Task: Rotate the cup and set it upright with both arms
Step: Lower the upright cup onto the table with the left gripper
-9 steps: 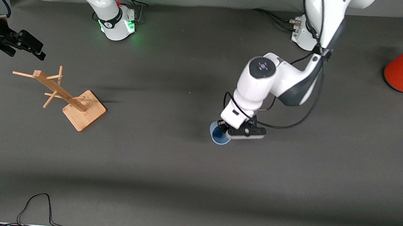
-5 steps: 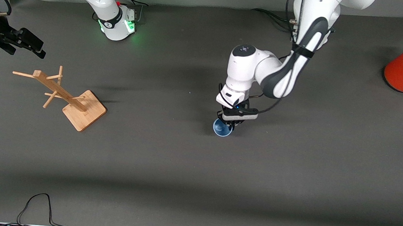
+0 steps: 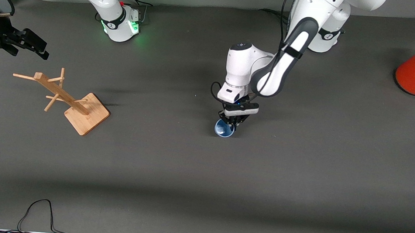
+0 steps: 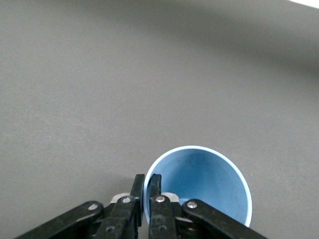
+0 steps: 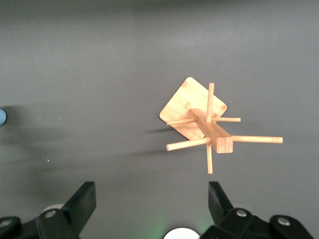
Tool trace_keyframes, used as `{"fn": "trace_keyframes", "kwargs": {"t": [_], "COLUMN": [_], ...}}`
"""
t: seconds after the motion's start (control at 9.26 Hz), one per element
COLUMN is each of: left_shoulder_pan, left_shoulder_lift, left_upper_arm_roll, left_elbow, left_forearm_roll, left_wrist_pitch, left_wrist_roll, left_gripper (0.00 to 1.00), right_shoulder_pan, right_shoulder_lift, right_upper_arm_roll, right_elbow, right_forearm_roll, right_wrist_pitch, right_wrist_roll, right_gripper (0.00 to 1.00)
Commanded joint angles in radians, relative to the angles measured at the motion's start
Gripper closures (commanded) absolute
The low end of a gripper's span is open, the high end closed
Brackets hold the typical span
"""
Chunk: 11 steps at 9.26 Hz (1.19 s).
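**Cup pinched at mid-frame**

Now my left tool (image 3: 232, 124) grips the cup (image 3: 224, 128) by its rim, one finger inside, mouth up, at the front view's centre on the bench (image 3: 201, 190). My right tool (image 3: 31, 45) waits with fingers spread at upper left, over the wooden rack (image 3: 64, 98).

We see even, soft overhead light on the matte grey bench (image 3: 173, 173), with no glare. Faint shadows trail from the wooden rack (image 3: 64, 98) and the left arm (image 3: 270, 73). A green glow spills around the right arm's base (image 3: 120, 24). All views look sharp.
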Motion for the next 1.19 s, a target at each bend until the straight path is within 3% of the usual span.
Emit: {"fn": "trace_keyframes", "kwargs": {"t": [0.0, 0.11, 0.22, 0.32, 0.76, 1.08], "left_shoulder_pan": [-0.037, -0.034, -0.031, -0.031, -0.021, 0.018], "left_shoulder_lift": [0.027, 0.027, 0.025, 0.021, -0.007, -0.05], "left_upper_arm_roll": [0.014, 0.014, 0.014, 0.013, 0.01, 0.006], "left_elbow": [0.0, 0.0, 0.0, 0.0, 0.012, 0.016], "left_forearm_roll": [0.074, 0.074, 0.073, 0.073, 0.047, -0.18], "left_wrist_pitch": [0.007, 0.007, 0.007, 0.007, 0.007, 0.0], "left_wrist_roll": [-0.131, -0.131, -0.133, -0.128, -0.091, 0.138], "left_gripper": [1.0, 1.0, 0.31, 0.0, 0.0, 0.0], "right_shoulder_pan": [0.005, 0.005, 0.005, 0.005, 0.009, 0.009], "right_shoulder_lift": [-0.065, -0.07, -0.079, -0.079, -0.111, -0.101], "right_upper_arm_roll": [0.01, 0.016, 0.015, 0.015, 0.015, 0.007], "right_elbow": [-0.059, -0.06, -0.062, -0.065, -0.076, -0.082], "right_forearm_roll": [-0.006, -0.006, -0.006, -0.006, -0.001, -0.001], "right_wrist_pitch": [0.023, 0.023, 0.022, 0.022, 0.006, 0.044], "right_wrist_roll": [0.004, 0.009, 0.009, 0.009, 0.011, 0.006], "right_gripper": [0.0, 0.0, 0.0, 0.0, 0.0, 0.0]}}
